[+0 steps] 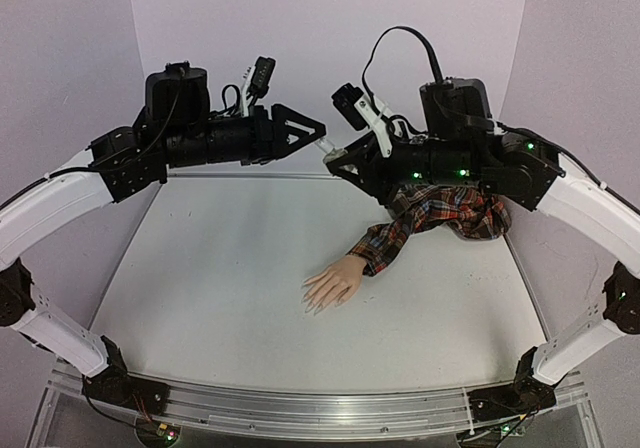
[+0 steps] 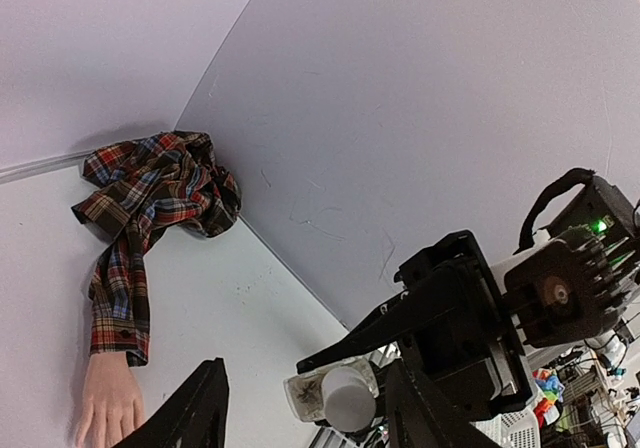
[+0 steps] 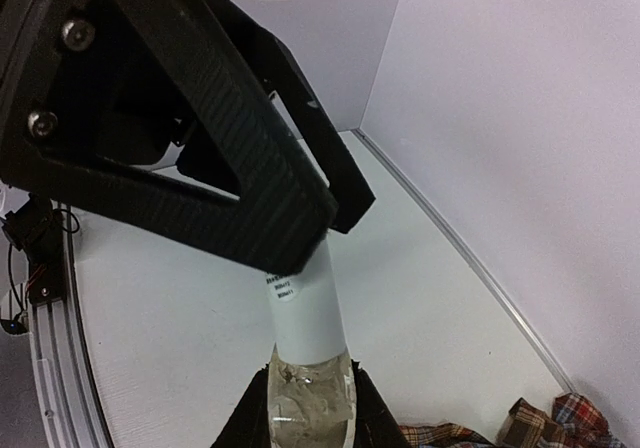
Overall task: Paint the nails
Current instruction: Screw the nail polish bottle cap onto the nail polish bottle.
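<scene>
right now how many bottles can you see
1: a clear white-capped bottle held in the air by the right gripper, cap inside the open left gripper. More could hide behind the arms.

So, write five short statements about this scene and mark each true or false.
1. The right gripper grips a small clear bottle. True.
2. The bottle's white cap is off. False: it sits on the bottle.
3. The mannequin hand is lifted off the table. False: it rests on the table.
4. The left gripper touches the nails. False: it is up in the air at the cap.
5. The plaid sleeve bunches at the far right. True.
</scene>
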`<state>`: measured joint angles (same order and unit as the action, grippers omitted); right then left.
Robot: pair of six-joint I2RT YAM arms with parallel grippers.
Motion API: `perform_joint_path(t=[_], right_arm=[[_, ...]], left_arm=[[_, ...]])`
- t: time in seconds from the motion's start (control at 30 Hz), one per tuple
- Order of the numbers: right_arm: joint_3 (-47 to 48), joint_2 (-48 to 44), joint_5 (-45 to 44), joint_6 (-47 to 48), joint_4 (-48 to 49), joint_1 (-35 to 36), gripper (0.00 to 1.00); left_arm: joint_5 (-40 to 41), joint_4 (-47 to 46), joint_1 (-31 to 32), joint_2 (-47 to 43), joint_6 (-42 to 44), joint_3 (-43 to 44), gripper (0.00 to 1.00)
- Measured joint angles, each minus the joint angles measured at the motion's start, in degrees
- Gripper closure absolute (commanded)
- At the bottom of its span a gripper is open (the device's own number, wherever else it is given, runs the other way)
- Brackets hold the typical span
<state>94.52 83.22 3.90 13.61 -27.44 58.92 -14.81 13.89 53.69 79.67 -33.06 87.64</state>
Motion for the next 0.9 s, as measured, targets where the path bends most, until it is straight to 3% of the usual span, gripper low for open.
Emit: perform_joint_path(t=[0.23, 0.4, 0.73, 0.9], right_arm=[[0.1, 0.0, -0.2, 0.0, 0.0, 0.0, 1.0], [0.8, 0.0, -0.7, 0.0, 0.0, 0.0, 1.0], [1.8, 0.0, -1.3, -0.2, 0.0, 0.0, 1.0], [1.9, 0.1, -1.3, -0.2, 0.0, 0.0, 1.0]], left_arm=[[-0.9, -0.4, 0.0, 0.4, -0.4, 0.5, 0.62], [-1.5, -0.5, 0.0, 0.5, -1.0, 0.9, 0.58], [-1.7, -0.5, 0.4, 1.8, -1.4, 2.2, 0.6], [-2.1, -0.4, 0.6, 2.6, -1.3, 3.4, 0.68]])
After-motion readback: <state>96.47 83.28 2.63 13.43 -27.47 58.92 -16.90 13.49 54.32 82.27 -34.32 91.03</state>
